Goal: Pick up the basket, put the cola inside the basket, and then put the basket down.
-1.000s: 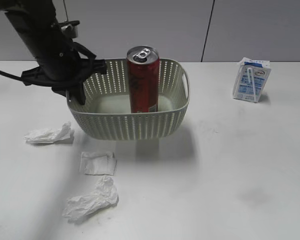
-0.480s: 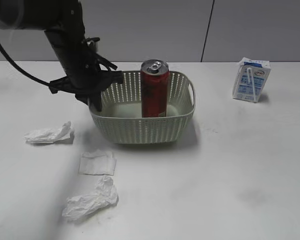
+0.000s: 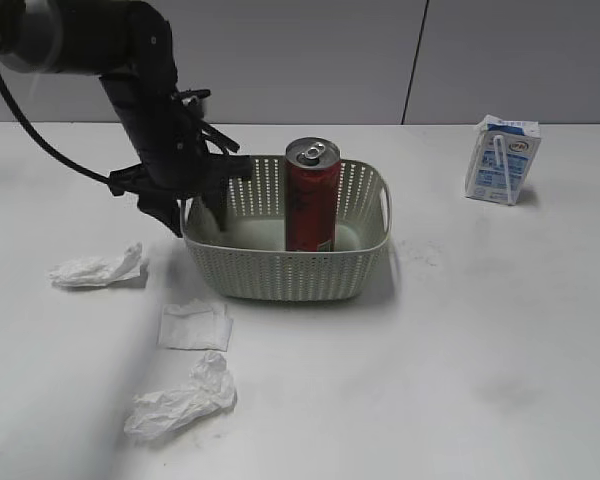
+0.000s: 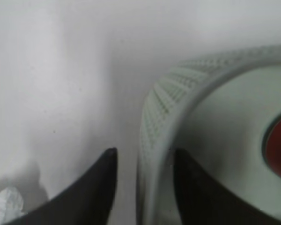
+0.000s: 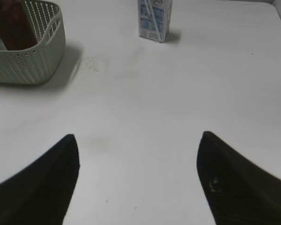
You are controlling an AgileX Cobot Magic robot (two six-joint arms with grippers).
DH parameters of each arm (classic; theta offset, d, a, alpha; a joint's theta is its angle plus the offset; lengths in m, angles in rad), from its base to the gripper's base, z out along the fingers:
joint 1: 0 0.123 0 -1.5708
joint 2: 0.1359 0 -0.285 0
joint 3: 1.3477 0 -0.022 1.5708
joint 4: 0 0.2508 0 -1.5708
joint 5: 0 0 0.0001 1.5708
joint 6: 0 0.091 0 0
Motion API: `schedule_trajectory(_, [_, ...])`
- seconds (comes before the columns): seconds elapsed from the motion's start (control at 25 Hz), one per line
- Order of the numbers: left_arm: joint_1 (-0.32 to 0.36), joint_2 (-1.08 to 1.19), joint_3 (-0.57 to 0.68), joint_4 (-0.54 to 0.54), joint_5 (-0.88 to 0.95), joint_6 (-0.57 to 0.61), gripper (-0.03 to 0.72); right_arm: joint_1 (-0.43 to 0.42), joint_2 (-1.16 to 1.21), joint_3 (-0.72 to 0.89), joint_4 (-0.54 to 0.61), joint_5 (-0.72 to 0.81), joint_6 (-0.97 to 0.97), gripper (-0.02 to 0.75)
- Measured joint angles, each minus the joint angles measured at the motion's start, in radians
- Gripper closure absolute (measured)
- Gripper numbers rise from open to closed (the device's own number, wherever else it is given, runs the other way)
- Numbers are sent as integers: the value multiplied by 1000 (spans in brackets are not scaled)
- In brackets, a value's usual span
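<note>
The pale green basket (image 3: 280, 275) rests on the white table with the red cola can (image 3: 312, 200) standing upright inside it. My left gripper (image 3: 195, 220) straddles the basket's left wall, one finger outside and one inside. In the left wrist view the jaws (image 4: 144, 157) are open, with a gap between the outer finger and the basket wall (image 4: 164, 103); the cola (image 4: 278, 145) shows at the right edge. My right gripper (image 5: 138, 140) is open and empty over bare table, out of the exterior view. The basket (image 5: 33, 56) lies far to its left.
A white-and-blue milk carton (image 3: 503, 160) stands at the back right and shows in the right wrist view (image 5: 154, 18). Three crumpled tissues lie left of and in front of the basket (image 3: 100, 268), (image 3: 193, 325), (image 3: 180, 400).
The left arm carried the basket with the can to the right and down onto the table. Its jaws now stand apart from the wall.
</note>
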Motion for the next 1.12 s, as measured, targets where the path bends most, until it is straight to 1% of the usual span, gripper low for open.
schedule_trajectory(0.04, [0, 0, -1, 0, 19, 0, 104, 0, -10, 0, 0, 0, 0, 146])
schedule_trajectory(0.08, [0, 1, -3, 5, 50, 0, 90, 0, -16, 0, 0, 0, 0, 146])
schedule_trajectory(0.28, [6, -7, -60, 78, 190, 0, 127, 0, -18, 0, 0, 1, 0, 145])
schedule_trajectory(0.4, [10, -44, -115, 113, 206, 0, 133, 0, -18, 0, 0, 1, 0, 146])
schedule_trajectory(0.64, [13, -155, -248, 141, 210, 2, 134, 0, -18, 0, 0, 1, 0, 146])
schedule_trajectory(0.68, [15, -173, -261, 144, 210, 17, 134, 0, -18, 0, 0, 1, 0, 146])
schedule_trajectory(0.8, [22, -222, -271, 167, 212, 53, 134, 0, -18, 0, 0, 1, 0, 146])
schedule_trajectory(0.92, [27, -268, -271, 199, 213, 63, 135, 0, -18, 0, 0, 1, 0, 146])
schedule_trajectory(1.12, [39, -380, -264, 292, 214, 67, 135, 0, -18, 0, 0, 1, 0, 146])
